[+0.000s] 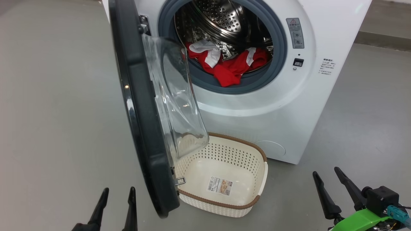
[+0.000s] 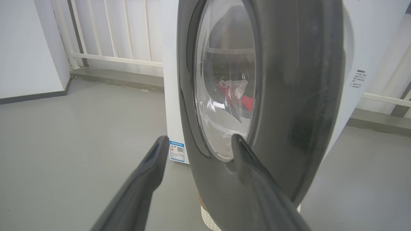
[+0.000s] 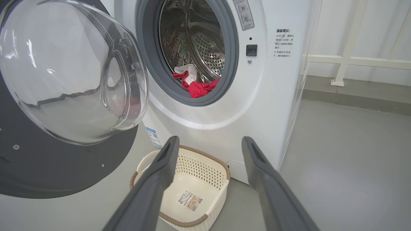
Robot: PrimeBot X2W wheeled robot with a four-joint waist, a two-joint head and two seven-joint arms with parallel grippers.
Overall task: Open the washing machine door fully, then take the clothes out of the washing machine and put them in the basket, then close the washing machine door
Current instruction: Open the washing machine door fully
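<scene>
So the washing machine door (image 1: pixel 141 128) is swung out roughly square to the front of the washing machine (image 1: pixel 273 106). It's open but maybe not fully, so I'd call this the tail of step 1, right before step 2. The clothes (image 1: pixel 229 69) sit at the mouth of the drum (image 1: pixel 221 16), 1 red bit draped over the grey ring (image 1: pixel 205 84). The basket (image 1: pixel 237 140) is on the floor (image 1: pixel 48 112) right in front of the machine, just beside the door's lower edge, with nothing but a sticker (image 1: pixel 220 185) inside. Left hand (image 1: pixel 118 192) and right hand (image 1: pixel 326 171) both have fingers spread wide, holding nothing. The left hangs just beside the door's outer face. Next up, I'd guess the left hand goes to the door's lower edge, and only later comes the drum, which wants a deep reach and a soft pinch.
</scene>
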